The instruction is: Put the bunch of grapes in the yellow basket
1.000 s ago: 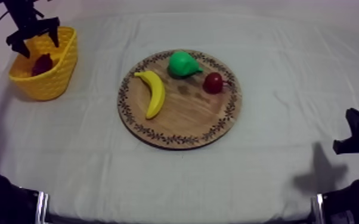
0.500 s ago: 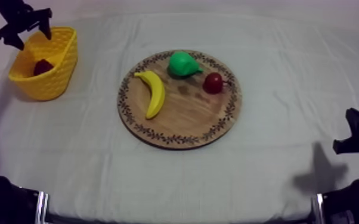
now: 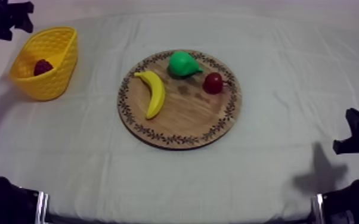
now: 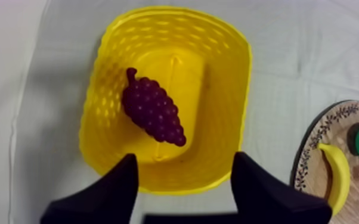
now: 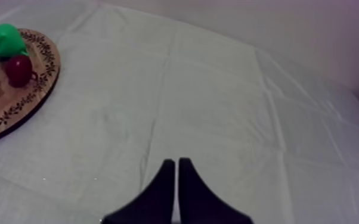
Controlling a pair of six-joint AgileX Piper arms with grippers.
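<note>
The bunch of grapes [image 4: 153, 108] lies on the floor of the yellow basket [image 4: 241, 77], touching nothing of mine. My left tool [image 4: 185, 159] hangs above the basket's near wall with its two fingers spread wide and nothing between them. From that tool the grapes lie straight down and a little ahead. Their long axis runs at a slant across the basket floor: the stem end points away from the wooden board [image 3: 182, 128], and the tapered end points toward the wall under my fingers. In the top view the basket stands at the left side of the desk [image 3: 277, 155], well apart from the board, which carries the banana [image 3: 154, 92], the pear [image 3: 183, 63] and the small red fruit [image 3: 213, 83]. My right tool [image 5: 177, 162] rests with its fingers pressed together as a narrow wedge, holding nothing, over bare cloth beyond the board's edge (far from the basket, so the left arm is plainly the nearer one). I judge the placing done; what remains is to bring the left arm back to rest.
</note>
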